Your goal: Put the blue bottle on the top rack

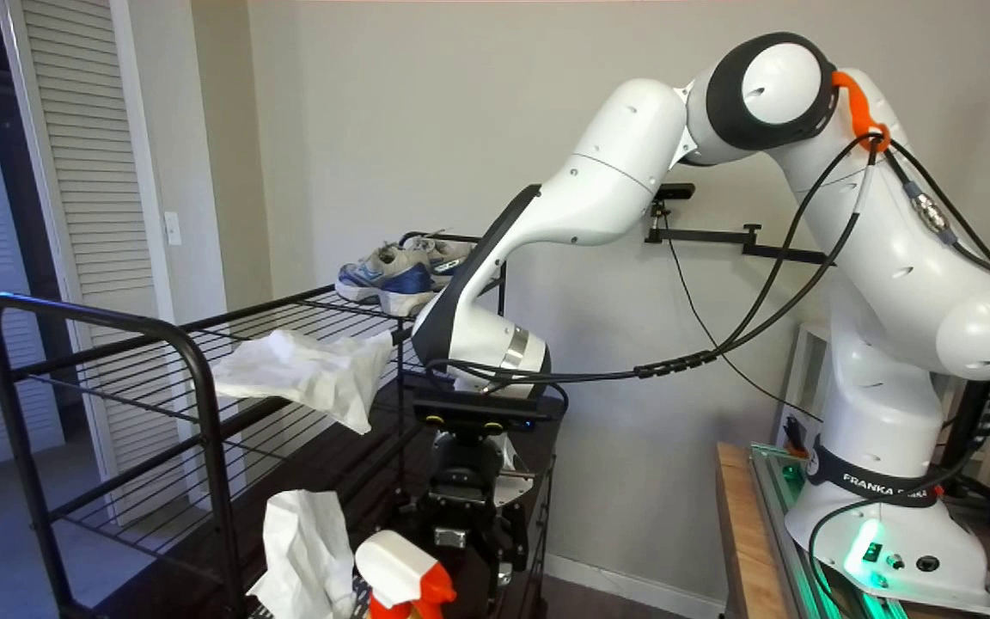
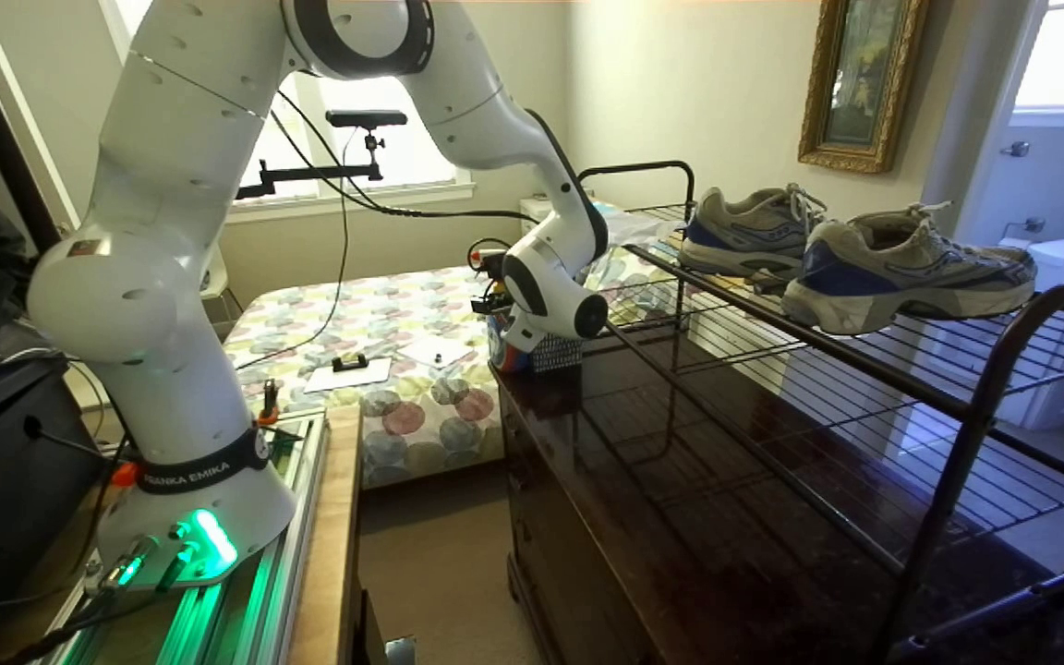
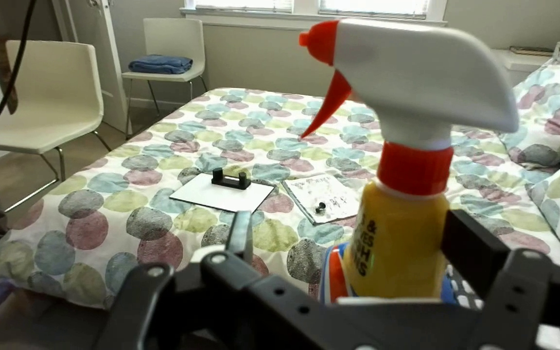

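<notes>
Atop the rack (image 2: pixel 977 420) sit sneakers (image 2: pixel 911 272) and white sheeting (image 1: pixel 297 370), while the pincer (image 3: pixel 353 234) gapes near the spray bottle (image 3: pixel 401 238).

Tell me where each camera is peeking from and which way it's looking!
In an exterior view: beside the rack, far from the shoes, facing a wall; nearly the whole arm shows.
In an exterior view: nearer the shoes, facing the bed; the arm shows, its top cut off.
Wrist view: behind the gripper, whose fingers show, facing the yellow spray bottle and bed.
Both exterior views share arm, rack and shoes.
</notes>
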Robot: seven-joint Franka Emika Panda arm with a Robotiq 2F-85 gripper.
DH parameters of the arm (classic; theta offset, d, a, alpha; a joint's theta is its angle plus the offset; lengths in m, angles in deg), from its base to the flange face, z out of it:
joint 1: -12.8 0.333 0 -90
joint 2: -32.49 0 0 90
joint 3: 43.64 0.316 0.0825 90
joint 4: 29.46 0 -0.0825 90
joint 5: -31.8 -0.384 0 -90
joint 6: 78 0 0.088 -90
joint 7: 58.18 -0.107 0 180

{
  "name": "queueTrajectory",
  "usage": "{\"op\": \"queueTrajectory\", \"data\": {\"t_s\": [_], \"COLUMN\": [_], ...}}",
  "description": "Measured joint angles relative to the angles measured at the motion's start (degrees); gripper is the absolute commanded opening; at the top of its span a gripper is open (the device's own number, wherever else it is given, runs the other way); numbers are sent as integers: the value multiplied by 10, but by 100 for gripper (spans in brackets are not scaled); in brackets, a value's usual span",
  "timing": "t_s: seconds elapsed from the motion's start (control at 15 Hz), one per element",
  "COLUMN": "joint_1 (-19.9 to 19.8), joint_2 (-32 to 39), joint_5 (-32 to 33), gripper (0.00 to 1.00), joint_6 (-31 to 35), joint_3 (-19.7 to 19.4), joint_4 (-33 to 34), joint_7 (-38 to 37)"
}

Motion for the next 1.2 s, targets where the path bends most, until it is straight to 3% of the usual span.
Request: {"op": "queueTrajectory", "data": {"t_s": [0.67,1.2], "joint_1": [12,27], "joint_2": [12,19], "joint_5": [-45,-49], "gripper": [100,100], "joint_6": [79,92], "joint_3": [7,23], "joint_4": [22,23], "joint_7": [6,5]}}
